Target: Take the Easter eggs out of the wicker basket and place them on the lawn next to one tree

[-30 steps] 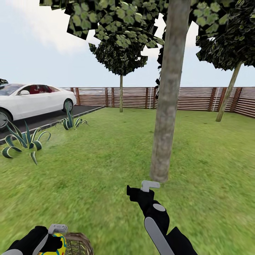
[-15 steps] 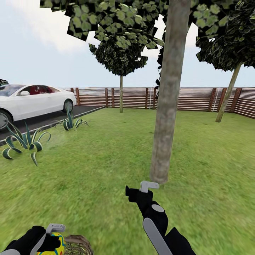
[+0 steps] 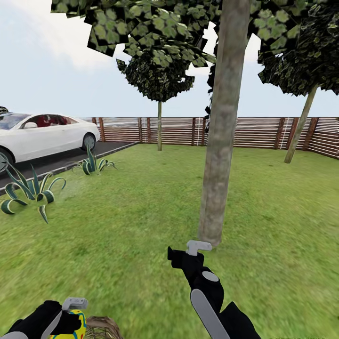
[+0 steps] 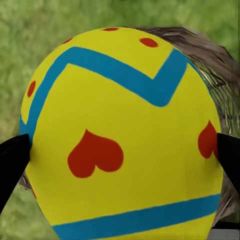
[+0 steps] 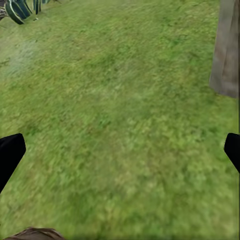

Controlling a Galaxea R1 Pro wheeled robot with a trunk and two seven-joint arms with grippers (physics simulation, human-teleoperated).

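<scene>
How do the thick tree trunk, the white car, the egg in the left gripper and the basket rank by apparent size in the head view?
1. Thick tree trunk, spanning most of the frame height.
2. White car, cut off at the edge.
3. Easter egg and wicker basket: both cropped at the bottom edge, so unranked.

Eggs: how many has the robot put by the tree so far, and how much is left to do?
No egg lies by the tree on the grass that shows. In hand: the left end effector is shut on one egg, right beside the basket. The right end effector is open and empty near the trunk's base. Left: set this egg down there, then move the others. The basket's inside isn't visible.
</scene>
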